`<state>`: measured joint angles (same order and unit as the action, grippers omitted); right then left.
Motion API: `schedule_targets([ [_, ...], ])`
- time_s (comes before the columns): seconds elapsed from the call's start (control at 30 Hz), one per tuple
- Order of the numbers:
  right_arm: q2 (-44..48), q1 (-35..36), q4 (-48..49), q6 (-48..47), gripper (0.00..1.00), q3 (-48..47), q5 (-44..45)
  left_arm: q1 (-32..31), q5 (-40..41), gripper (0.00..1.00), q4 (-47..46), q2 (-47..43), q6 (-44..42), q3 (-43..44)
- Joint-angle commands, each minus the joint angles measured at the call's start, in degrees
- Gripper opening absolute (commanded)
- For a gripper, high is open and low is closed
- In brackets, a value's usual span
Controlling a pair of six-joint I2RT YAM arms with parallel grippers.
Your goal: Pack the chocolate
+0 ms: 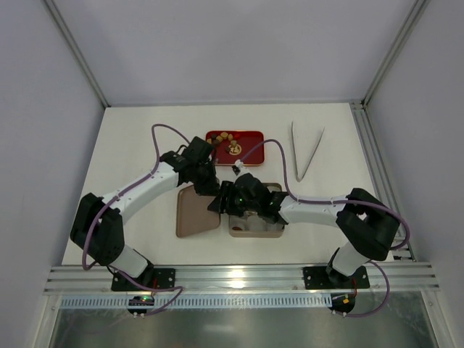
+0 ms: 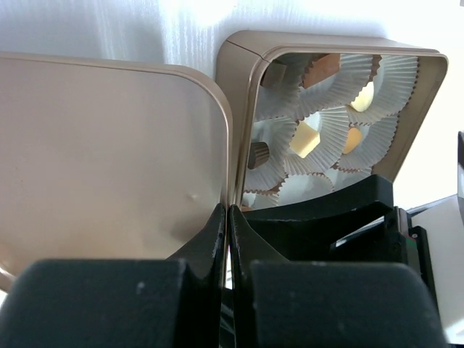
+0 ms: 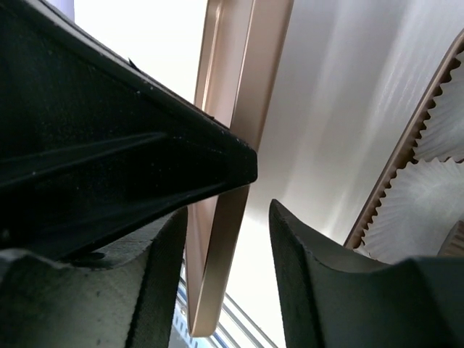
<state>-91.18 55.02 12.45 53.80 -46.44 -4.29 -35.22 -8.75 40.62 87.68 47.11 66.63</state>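
Closest to the right wrist camera, the right gripper [image 3: 228, 214] had its fingers apart astride the thin golden rim of the lid [image 2: 109, 159]. A gap showed between the rim and one finger, so nothing was clamped there.

Some chocolate [image 2: 304, 138] already sat in white paper cups [image 2: 395, 76] inside the tan tin [image 2: 428, 80], cream, tan and brown pieces among them. More chocolate [image 1: 223, 135] lay on the red tray [image 1: 250, 135] beyond the tin. The lid was held up just beside the tin over the white table [image 1: 130, 145], with the left gripper [image 2: 229, 214], fingers pressed together on the lid's rim, at the seam between the two. Metal tongs [image 1: 295, 148] lay well apart, to the right.

A bite on so narrow a rim would likely be shallow; the lid could slip out or swing and sweep the light cups, spilling seated pieces. Both grippers crowded the same edge, so a collision looked possible. Closing the tin would also seem premature with chocolate left on the tray.

From above, the arms covered most of the tin. The left wrist view lost its near rows behind the right arm, so neither a count nor the empty cups could be made out. The left fingertips touched the lid.
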Motion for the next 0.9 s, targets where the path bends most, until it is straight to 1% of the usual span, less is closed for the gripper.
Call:
schedule_targets([
  [0.0,-0.84,0.52,4.43,0.34,0.50,-2.69,2.10,-0.20,-2.93,0.00,-3.09,-2.43,1.49,1.66],
  [0.03,-1.02,0.52,4.43,0.51,0.47,-2.70,2.18,-0.20,-3.20,0.00,-3.09,-2.51,1.75,1.57],
  [0.1,-1.20,0.52,4.52,0.52,0.43,-2.78,2.27,-0.11,-3.64,0.00,-3.62,-2.51,2.02,1.57],
  [0.17,-1.46,0.52,4.87,0.69,0.37,-2.43,2.27,-0.20,-3.81,0.00,-3.97,-2.43,2.46,1.57],
  [0.2,-1.55,0.52,5.30,1.04,0.32,-2.35,2.19,-0.11,-3.90,0.00,-4.14,-2.43,2.54,1.57],
  [0.27,-1.64,0.52,5.66,1.31,0.26,-2.08,2.01,-0.02,-3.99,0.01,-4.41,-2.51,2.81,1.48],
  [0.3,-1.55,0.52,5.57,1.39,0.21,-2.08,2.01,-0.02,-3.82,0.02,-4.76,-2.60,2.90,1.40],
  [0.33,-1.20,0.52,5.57,1.31,0.18,-1.99,2.01,-0.02,-3.81,0.05,-4.85,-2.69,2.90,1.40],
  [0.37,-1.02,0.44,5.66,1.31,0.15,-1.91,2.10,-0.02,-3.64,0.11,-4.85,-2.86,2.90,1.40],
  [0.43,-0.50,0.52,5.40,1.13,0.09,-1.82,2.27,0.15,-2.68,0.14,-4.85,-3.21,2.72,1.31],
  [0.47,0.12,0.52,5.22,1.04,0.07,-1.73,2.53,0.24,-2.32,0.20,-4.85,-3.48,2.63,1.22],
  [0.5,0.30,0.52,5.04,0.96,0.05,-1.73,2.62,0.42,-2.06,0.22,-4.85,-3.65,2.55,1.05],
  [0.57,1.08,0.52,4.43,0.87,0.04,-1.82,2.62,1.20,-1.01,0.27,-4.76,-4.01,2.20,0.96],
  [0.6,1.26,0.52,4.17,0.87,0.04,-1.73,2.62,1.47,-0.57,0.35,-4.59,-4.44,1.93,0.87],
  [0.63,1.53,0.52,3.90,0.87,0.04,-1.82,2.62,1.91,-0.21,0.37,-4.50,-4.71,1.32,0.96],
  [0.67,1.88,0.52,3.47,0.95,0.04,-1.82,2.62,2.69,-0.04,0.43,-4.41,-4.97,1.05,0.96],
  [0.7,2.05,0.61,3.11,1.04,0.04,-1.90,2.71,3.14,0.31,0.46,-4.41,-5.67,0.53,1.31],
  [0.77,2.49,0.52,2.41,1.13,0.04,-2.25,2.54,4.02,0.84,0.54,-4.24,-6.29,-1.58,2.18],
  [0.8,3.02,0.44,1.62,1.30,0.04,-2.34,2.36,4.98,1.19,0.60,-3.71,-6.55,-2.54,3.49],
  [0.87,4.07,-0.26,-1.88,0.78,0.04,-3.83,2.19,5.78,2.59,0.65,-1.87,-7.87,-5.87,5.34],
])
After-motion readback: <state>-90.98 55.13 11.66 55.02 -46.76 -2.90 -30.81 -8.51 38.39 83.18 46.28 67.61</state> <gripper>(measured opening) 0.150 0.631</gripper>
